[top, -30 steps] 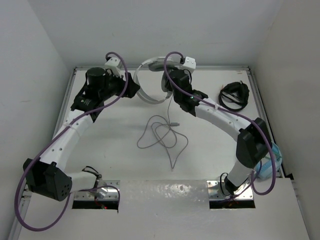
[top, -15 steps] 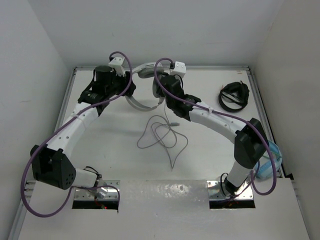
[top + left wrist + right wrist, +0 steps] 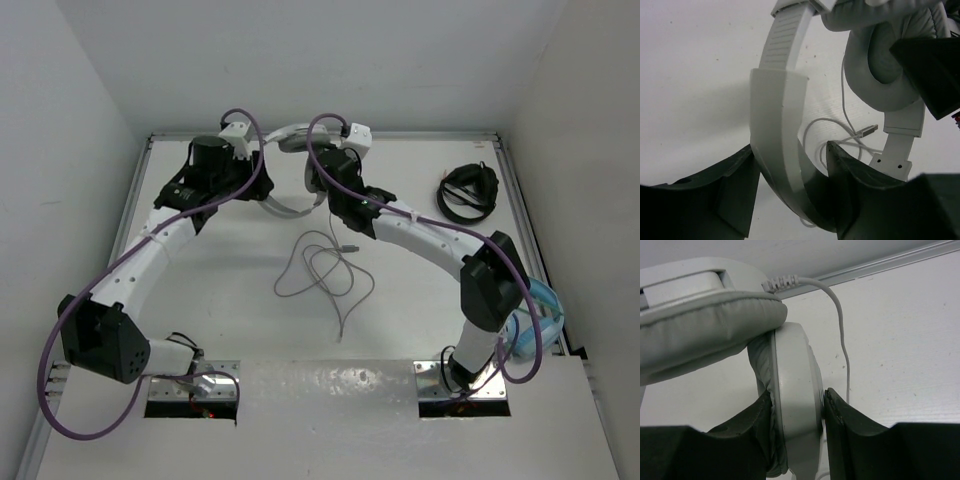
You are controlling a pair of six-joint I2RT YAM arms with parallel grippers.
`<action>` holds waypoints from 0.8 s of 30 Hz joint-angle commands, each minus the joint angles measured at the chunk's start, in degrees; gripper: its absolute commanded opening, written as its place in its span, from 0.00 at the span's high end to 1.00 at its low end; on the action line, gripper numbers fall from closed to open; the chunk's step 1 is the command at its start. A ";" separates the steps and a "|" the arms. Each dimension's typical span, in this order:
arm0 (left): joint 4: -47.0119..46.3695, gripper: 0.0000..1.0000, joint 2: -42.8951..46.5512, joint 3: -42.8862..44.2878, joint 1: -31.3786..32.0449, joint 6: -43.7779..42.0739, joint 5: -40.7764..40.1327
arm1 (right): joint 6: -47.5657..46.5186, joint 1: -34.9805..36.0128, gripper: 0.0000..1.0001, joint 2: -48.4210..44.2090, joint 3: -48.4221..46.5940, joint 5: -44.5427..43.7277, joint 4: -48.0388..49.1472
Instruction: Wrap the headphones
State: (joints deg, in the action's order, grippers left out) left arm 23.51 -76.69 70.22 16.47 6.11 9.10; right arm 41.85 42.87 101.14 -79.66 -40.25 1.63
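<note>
The white headphones point(image 3: 275, 207) are held up at the back of the table between both arms. My left gripper point(image 3: 256, 182) is closing on the curved headband point(image 3: 777, 100), which runs between its fingers point(image 3: 735, 185). My right gripper point(image 3: 322, 182) is shut on one earcup point(image 3: 796, 385), with a finger on the grey pad side and the other on the hard shell. The second earcup's pad point(image 3: 700, 335) presses against it from above. The thin grey cable point(image 3: 325, 270) leaves the upper cup point(image 3: 842, 335) and lies in loose loops on the table, plug end point(image 3: 868, 131) free.
Black headphones point(image 3: 468, 190) lie at the back right of the table. Light blue headphones point(image 3: 537, 318) sit by the right edge behind the right arm's elbow. The back rail point(image 3: 880, 267) and wall are close behind the grippers.
The right gripper has carried its earcup to the left, swinging the headphones round. The left gripper has shifted slightly along the headband. The cable loops on the table look unchanged.
</note>
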 commanded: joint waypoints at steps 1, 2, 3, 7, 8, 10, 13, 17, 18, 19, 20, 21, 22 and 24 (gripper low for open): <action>0.40 0.52 2.24 1.24 0.76 0.40 0.39 | 2.01 -0.25 1.00 -1.30 -4.02 -2.03 6.46; 0.23 0.63 2.24 1.33 0.76 0.22 0.13 | 2.01 -0.25 1.00 -1.39 -3.93 -2.03 6.54; 0.05 0.69 2.15 1.41 0.76 0.05 0.04 | 2.01 -0.25 1.00 -1.47 -3.75 -1.42 6.55; -0.04 1.00 1.10 2.72 0.67 -0.04 -3.46 | -4.20 -0.42 1.00 -1.65 -1.48 8.66 10.92; 0.13 1.00 0.75 3.43 0.50 -0.13 -4.00 | -7.97 -1.29 0.98 -1.82 -0.77 13.31 15.12; 1.01 1.00 -0.22 6.58 0.06 -0.74 -3.92 | -14.59 -2.87 0.73 -4.19 1.25 26.24 16.21; 2.15 1.00 -1.53 9.58 -1.87 -1.89 -2.43 | -18.63 -8.58 0.25 -10.69 3.98 44.94 17.27; 6.45 1.00 -6.09 16.24 -6.78 -2.42 2.05 | -24.51 -17.19 0.07 -18.16 3.72 63.86 6.51; 7.86 1.00 -7.33 17.75 -7.50 -2.24 3.54 | -29.23 -17.99 0.08 -19.65 4.07 65.98 3.93; 10.39 1.00 -8.38 19.16 -8.20 -1.89 5.64 | -31.28 -18.35 0.10 -22.45 4.68 67.13 1.21; 11.46 1.00 -10.13 20.56 -8.82 -1.46 6.53 | -33.30 -18.96 0.15 -23.87 5.56 67.41 -1.43; 12.08 1.00 -10.67 22.49 -8.91 -1.45 7.41 | -34.89 -19.66 0.23 -25.11 8.26 66.89 -1.45; 12.18 1.00 -10.85 23.03 -8.91 -1.36 9.25 | -34.47 -20.02 0.47 -26.94 9.86 66.10 -1.45; 10.61 1.00 -10.85 23.82 -9.00 0.12 11.28 | -30.19 -22.65 0.66 -27.49 14.94 64.51 3.10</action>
State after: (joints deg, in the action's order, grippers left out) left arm 35.90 -88.68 89.93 7.70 3.79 13.23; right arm 12.93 21.76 73.34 -70.76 19.57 4.89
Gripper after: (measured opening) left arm 0.201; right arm 0.388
